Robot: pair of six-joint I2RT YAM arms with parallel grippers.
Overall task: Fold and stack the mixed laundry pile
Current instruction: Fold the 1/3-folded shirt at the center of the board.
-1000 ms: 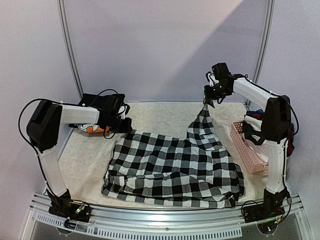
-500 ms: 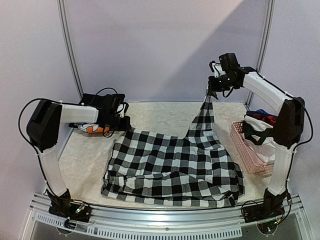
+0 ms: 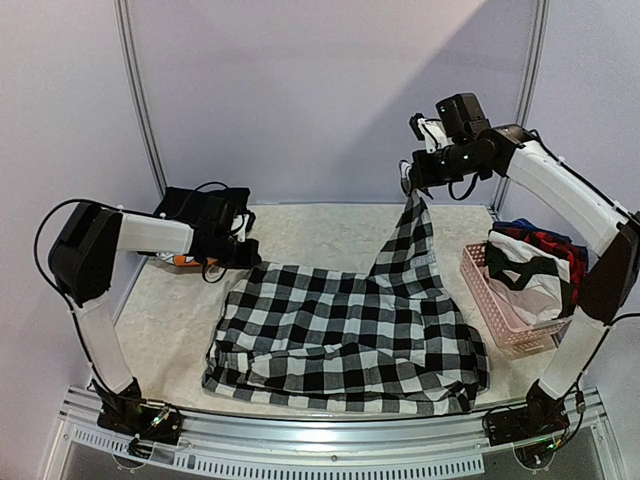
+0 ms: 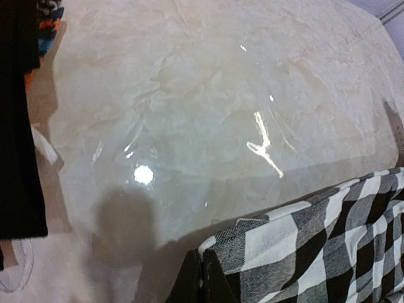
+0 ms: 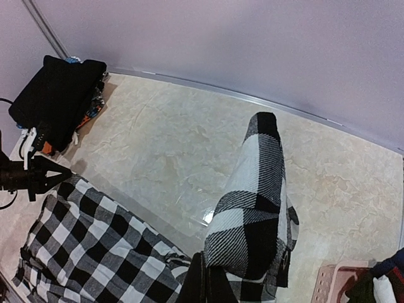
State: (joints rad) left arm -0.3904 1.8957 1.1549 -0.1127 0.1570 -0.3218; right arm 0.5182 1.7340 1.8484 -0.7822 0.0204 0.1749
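Note:
The black-and-white checked garment (image 3: 345, 335) lies spread across the table. My right gripper (image 3: 412, 190) is shut on its far right corner and holds that corner high, so the cloth (image 5: 252, 208) hangs in a peak. My left gripper (image 3: 250, 258) is shut on the far left corner (image 4: 315, 240), low over the table. Its fingertips (image 4: 205, 281) pinch the hem. A folded black garment (image 5: 60, 98) lies at the far left, with an orange-blue printed piece (image 5: 95, 107) under it.
A pink basket (image 3: 500, 310) stands at the table's right edge with red, navy and white clothes (image 3: 530, 255) heaped in it. Bare marbled tabletop (image 3: 320, 235) stretches behind the checked garment. The back wall and two metal posts close off the far side.
My right gripper has risen and drifted slightly left, pulling the checked corner higher and tauter. The left gripper has barely moved and keeps its corner.

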